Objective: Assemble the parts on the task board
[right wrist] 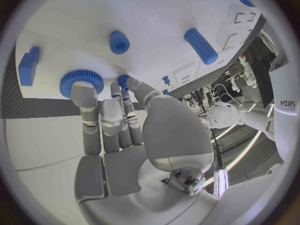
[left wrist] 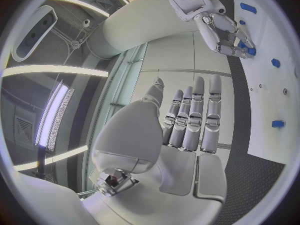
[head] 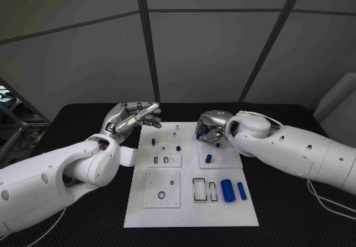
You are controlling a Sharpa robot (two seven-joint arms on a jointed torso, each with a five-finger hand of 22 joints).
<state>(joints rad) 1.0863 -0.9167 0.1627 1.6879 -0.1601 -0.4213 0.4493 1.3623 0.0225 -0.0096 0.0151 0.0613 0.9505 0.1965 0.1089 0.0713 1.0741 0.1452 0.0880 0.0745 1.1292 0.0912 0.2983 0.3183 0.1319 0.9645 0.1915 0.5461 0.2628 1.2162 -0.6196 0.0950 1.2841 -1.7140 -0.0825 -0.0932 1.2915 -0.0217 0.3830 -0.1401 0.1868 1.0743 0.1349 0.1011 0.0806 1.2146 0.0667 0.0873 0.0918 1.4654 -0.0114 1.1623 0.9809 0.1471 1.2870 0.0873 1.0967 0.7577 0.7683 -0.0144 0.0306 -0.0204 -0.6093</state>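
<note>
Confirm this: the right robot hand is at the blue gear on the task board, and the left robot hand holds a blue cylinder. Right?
Not quite. The left robot hand holds nothing; the left wrist view shows its fingers straight and bare. The right robot hand does touch the blue gear on the task board.

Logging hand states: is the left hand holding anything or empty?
Empty. The left hand has its fingers straight and together with nothing in them, raised off the task board.

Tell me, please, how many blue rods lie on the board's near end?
2: a thick rod and a thin rod beside it, right of the rectangular slots. None seems hidden there.
</note>
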